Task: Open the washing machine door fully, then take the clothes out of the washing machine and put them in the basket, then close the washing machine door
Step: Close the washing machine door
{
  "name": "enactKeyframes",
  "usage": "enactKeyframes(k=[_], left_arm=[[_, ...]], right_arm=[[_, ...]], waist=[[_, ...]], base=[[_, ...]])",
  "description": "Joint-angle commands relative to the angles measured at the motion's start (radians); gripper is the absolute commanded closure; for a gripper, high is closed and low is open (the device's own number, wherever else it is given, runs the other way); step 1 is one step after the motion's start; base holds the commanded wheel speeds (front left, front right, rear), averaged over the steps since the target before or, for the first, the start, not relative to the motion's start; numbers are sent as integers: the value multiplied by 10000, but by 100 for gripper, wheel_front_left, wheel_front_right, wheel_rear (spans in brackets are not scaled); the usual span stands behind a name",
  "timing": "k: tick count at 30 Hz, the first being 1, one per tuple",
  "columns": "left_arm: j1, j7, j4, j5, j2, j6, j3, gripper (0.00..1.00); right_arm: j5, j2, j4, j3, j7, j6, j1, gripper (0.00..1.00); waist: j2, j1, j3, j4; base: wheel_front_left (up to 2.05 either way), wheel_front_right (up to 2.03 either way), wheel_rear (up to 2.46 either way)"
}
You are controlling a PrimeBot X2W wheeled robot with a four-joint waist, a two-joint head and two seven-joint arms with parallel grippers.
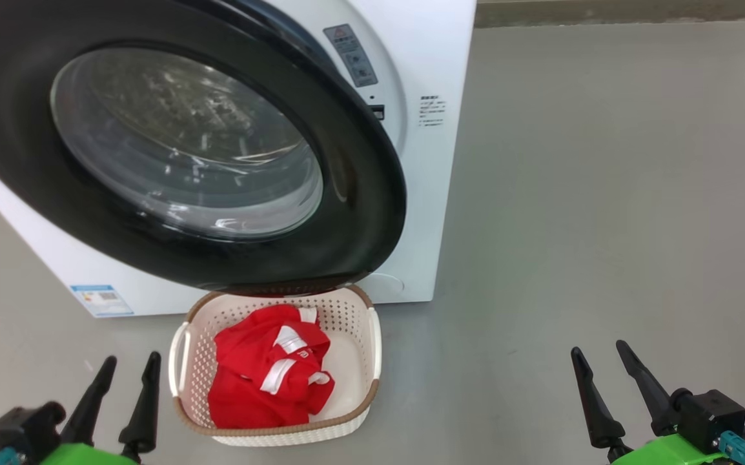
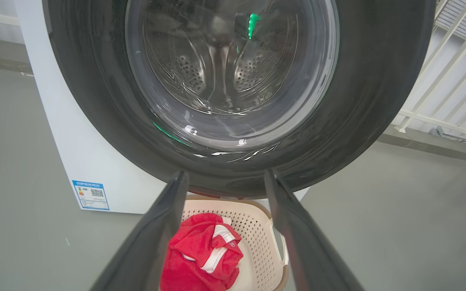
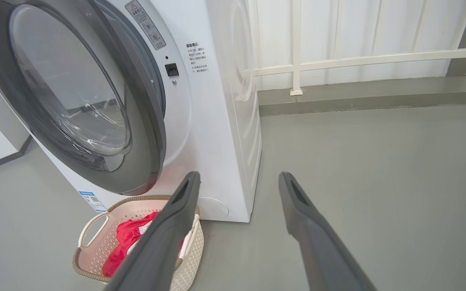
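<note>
Red clothes (image 1: 269, 368) in basket (image 1: 372, 342) on floor (image 1: 605, 194), at washing machine (image 1: 437, 194) front. washing machine door (image 1: 359, 213) ajar (overhangs basket's far rim). left gripper (image 1: 132, 356), right gripper (image 1: 598, 347): jaws spread, empty. Risk: weak push, no latch; door btm may clip rim.

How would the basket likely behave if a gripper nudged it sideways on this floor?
Probably slides easily: the basket is thin perforated plastic on smooth grey floor, holding only the red clothes, so likely light. Its low, wide shape suggests it would skid rather than tip. The walls may flex a little.
</note>
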State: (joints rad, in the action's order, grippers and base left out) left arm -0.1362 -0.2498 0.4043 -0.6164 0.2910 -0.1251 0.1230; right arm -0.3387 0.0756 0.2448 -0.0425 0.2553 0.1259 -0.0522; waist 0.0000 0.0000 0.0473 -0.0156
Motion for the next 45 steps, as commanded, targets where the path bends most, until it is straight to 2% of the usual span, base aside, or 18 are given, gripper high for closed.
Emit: enactKeyframes(k=[1,15,32,45], left_arm=[[24,-120,-370,336,107,-56,-636,0],[1579,-120,-1536,2559,-634,-56,-2595,0],[2453,-120,-2027,3366,-1315,-56,-2989,0],[2452,-120,-2116,3429,-1447,-56,-2931,0]], right_arm=[[62,168,-256,-192,65,48,78,0],[39,201,-303,-89,65,48,-85,0],[62,252,-413,54,65,48,-291,0],[80,195,-443,19,65,48,-188,0]], waist=[[0,0,-86,-160],[0,0,-255,-494],[0,0,-371,-580],[0,0,-391,-430]], base=[[0,0,0],[0,0,0],[0,0,0],[0,0,0]])
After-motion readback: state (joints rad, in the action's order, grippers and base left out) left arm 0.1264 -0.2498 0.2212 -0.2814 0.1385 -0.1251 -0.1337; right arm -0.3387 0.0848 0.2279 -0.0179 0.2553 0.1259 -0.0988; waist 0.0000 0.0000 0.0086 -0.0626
